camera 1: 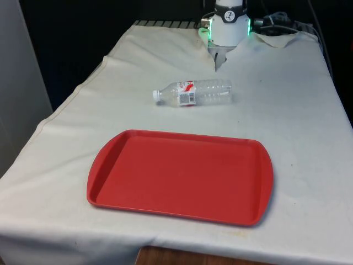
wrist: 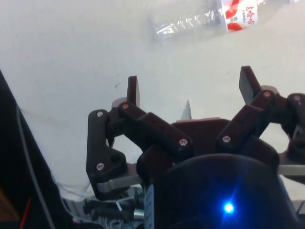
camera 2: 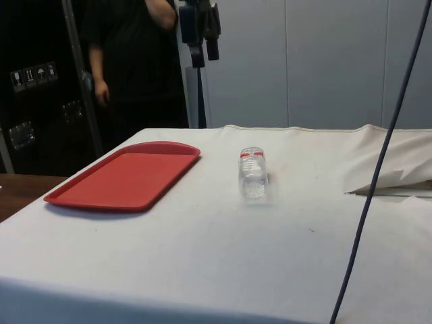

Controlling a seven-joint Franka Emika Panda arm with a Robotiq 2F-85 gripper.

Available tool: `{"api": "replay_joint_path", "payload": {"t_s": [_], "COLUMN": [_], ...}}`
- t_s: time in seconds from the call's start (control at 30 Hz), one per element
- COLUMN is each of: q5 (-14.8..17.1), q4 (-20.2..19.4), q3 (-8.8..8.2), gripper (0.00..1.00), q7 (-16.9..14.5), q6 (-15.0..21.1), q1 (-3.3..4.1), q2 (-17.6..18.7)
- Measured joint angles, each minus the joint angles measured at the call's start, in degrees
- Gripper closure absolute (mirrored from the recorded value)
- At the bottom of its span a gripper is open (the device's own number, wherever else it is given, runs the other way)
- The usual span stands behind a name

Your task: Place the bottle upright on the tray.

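bottle (camera 1: 194, 92): you've got it lying on its side on the cloth, upper middle of the front frame, well apart from the tray (camera 1: 182, 175); cap cut off in wrist view.
gripper (wrist: 189, 88): fingers spread wide, nothing held.
person (camera 2: 135, 61): head cropped, side view's upper left.

The bottle (wrist: 224, 16) is cut off by the wrist picture's edge, so its cap end is hidden. Beyond the tray (camera 2: 125, 177), a person (camera 2: 135, 61) stands with the head cut off.

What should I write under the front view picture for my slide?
Clear bottle lying on its side on the white cloth, beyond the empty red tray.
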Motion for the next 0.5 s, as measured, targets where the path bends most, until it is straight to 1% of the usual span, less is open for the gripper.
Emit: {"api": "replay_joint_path", "payload": {"t_s": [0.03, 0.13, 0.17, 0.4, 0.5], "q5": [0.0, 0.0, 0.0, 0.0, 0.0], "q4": [-1.0, -2.6, -2.6, -6.6, -7.4], "q3": [0.0, 0.0, 0.0, -0.06, -0.06], "gripper": [0.0, 0.0, 0.0, 0.0, 0.0], "q7": [0.0, 0.1, 0.1, 0.3, 0.4], "q6": [1.1, 2.9, 2.9, 6.6, 7.3], "q1": [0.0, 0.0, 0.0, 0.0, 0.0], "q2": [-0.5, -1.3, -1.3, -3.3, -3.7]}}
